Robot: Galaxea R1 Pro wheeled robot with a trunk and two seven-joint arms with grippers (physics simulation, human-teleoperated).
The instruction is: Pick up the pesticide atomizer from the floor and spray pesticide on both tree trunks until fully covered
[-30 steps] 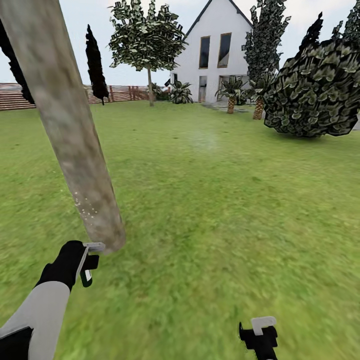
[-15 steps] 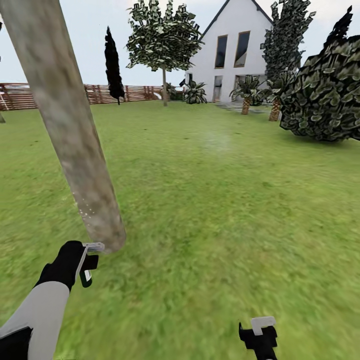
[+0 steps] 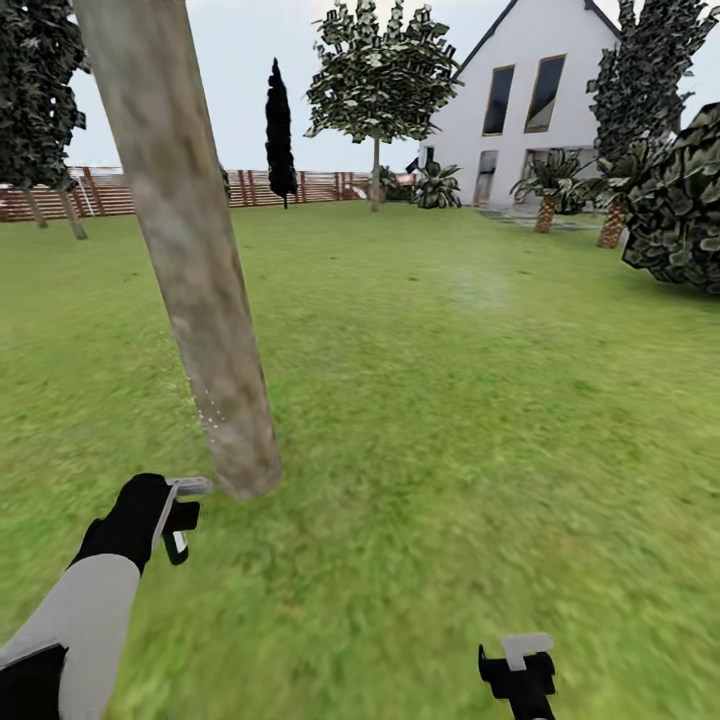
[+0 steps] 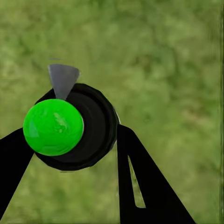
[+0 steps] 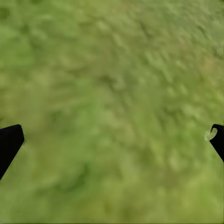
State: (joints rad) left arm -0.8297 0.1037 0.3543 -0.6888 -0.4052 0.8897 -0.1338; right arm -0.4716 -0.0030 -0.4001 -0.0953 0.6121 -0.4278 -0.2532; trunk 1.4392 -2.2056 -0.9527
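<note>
A thick, mottled grey-brown tree trunk (image 3: 200,300) leans across the left of the head view, with pale specks (image 3: 210,415) low on its bark. My left gripper (image 3: 172,520) hovers just short of the trunk's base, shut on the pesticide atomizer (image 3: 185,488). The left wrist view shows the atomizer (image 4: 74,126) as a black round body with a green ball and a grey nozzle, between my left gripper's (image 4: 72,133) two black fingers. Over grass (image 3: 450,450) at the bottom, my right gripper (image 3: 520,670) is open and empty, as the right wrist view (image 5: 112,140) confirms. A second tree (image 3: 380,75) stands far back.
A white house (image 3: 540,100) stands at the back right, with palms (image 3: 545,190) before it. A large dark bush (image 3: 680,210) sits at the right edge. The brown slat fence (image 3: 120,190) runs along the back, with a thin dark tree (image 3: 280,130) and leafy trees (image 3: 35,100) nearby.
The whole picture has shifted right, so the camera has turned left. The left gripper with the atomizer sits slightly higher in view. The right gripper is unchanged.
</note>
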